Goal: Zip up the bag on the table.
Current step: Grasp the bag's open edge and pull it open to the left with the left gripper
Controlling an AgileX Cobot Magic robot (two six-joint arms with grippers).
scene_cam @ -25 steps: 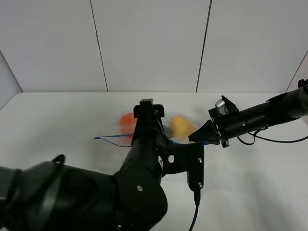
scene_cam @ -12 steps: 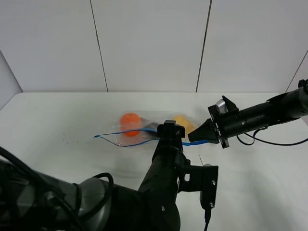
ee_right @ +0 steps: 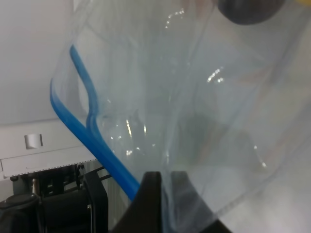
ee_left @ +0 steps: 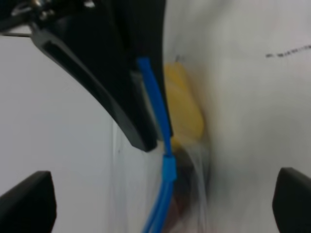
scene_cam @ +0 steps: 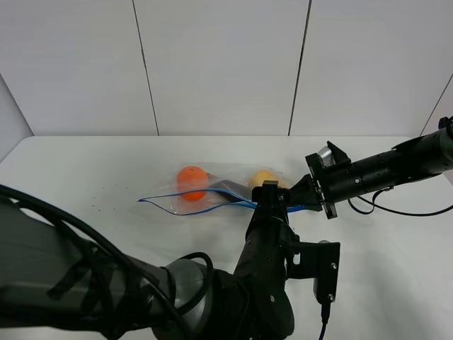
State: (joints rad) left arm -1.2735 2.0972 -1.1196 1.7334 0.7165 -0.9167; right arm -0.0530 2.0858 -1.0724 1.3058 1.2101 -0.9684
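Observation:
The bag (scene_cam: 212, 193) lies on the white table (scene_cam: 78, 166), clear and crinkly, with an orange fruit (scene_cam: 191, 178) and a yellow fruit (scene_cam: 262, 178) inside. Its blue zipper strip (scene_cam: 170, 199) runs along the near edge. My right gripper (scene_cam: 296, 199) is shut on the bag's right end; the right wrist view shows clear plastic and the strip (ee_right: 92, 145) at its finger (ee_right: 153, 196). My left gripper (scene_cam: 272, 193) hovers over the strip just left of the right gripper. In the left wrist view its fingers (ee_left: 26, 201) stand wide apart, with the strip (ee_left: 154, 104) between them.
My left arm (scene_cam: 212, 297) fills the near foreground and hides the table's front middle. The right arm (scene_cam: 386, 166) reaches in from the right, with a cable (scene_cam: 403, 207) trailing on the table. A white panelled wall stands behind.
My left gripper has travelled right along the zipper strip, from beside the orange fruit to just short of the right gripper. The right gripper has held still.

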